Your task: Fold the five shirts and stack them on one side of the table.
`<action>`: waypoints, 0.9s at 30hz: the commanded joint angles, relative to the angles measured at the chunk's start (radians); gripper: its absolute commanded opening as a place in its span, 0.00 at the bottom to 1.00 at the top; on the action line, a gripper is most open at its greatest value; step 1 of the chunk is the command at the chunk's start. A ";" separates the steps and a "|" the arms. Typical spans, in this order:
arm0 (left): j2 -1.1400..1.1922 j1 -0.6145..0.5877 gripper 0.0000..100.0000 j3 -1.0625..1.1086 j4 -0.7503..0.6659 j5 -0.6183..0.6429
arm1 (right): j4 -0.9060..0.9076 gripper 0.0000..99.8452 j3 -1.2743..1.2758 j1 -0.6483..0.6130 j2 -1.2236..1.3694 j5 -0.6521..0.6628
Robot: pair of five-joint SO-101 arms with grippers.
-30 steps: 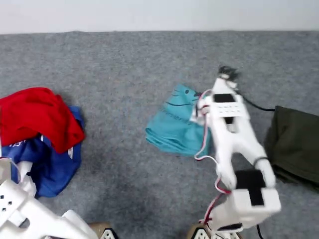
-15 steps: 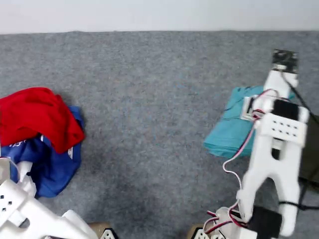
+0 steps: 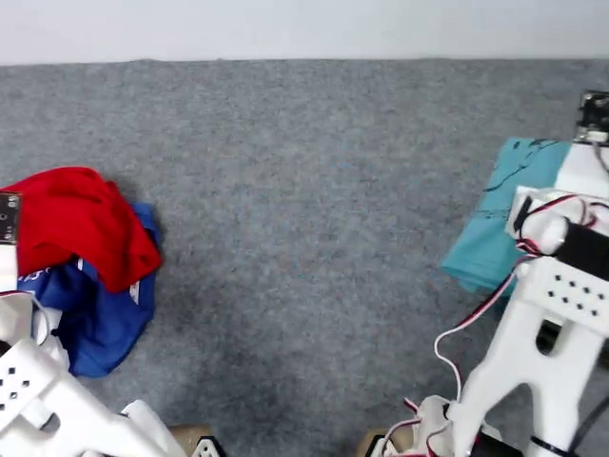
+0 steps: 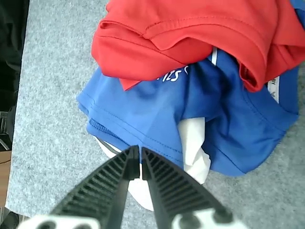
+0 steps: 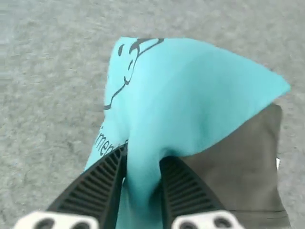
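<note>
Right end effector (image 5: 143,160) pinching teal shirt (image 5: 190,90), folded

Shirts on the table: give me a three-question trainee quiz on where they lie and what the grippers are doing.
1. True or false: the right gripper is shut on the teal shirt.
2. The red shirt lies partly on top of: A the blue shirt; B the teal shirt; C a yellow shirt.
3. In one word: is the left gripper, above the blue shirt, open or shut?
Key: 1 true; 2 A; 3 shut.
</note>
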 commanded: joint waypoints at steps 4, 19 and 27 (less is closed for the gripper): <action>-0.011 0.006 0.02 -0.007 -0.025 -0.006 | -0.024 0.01 -0.044 0.120 -0.045 0.060; -0.018 0.006 0.02 -0.005 -0.018 -0.006 | -0.529 0.03 0.328 0.268 0.035 0.224; -0.018 0.005 0.02 -0.005 -0.017 -0.006 | -0.466 0.30 0.157 0.429 0.165 0.210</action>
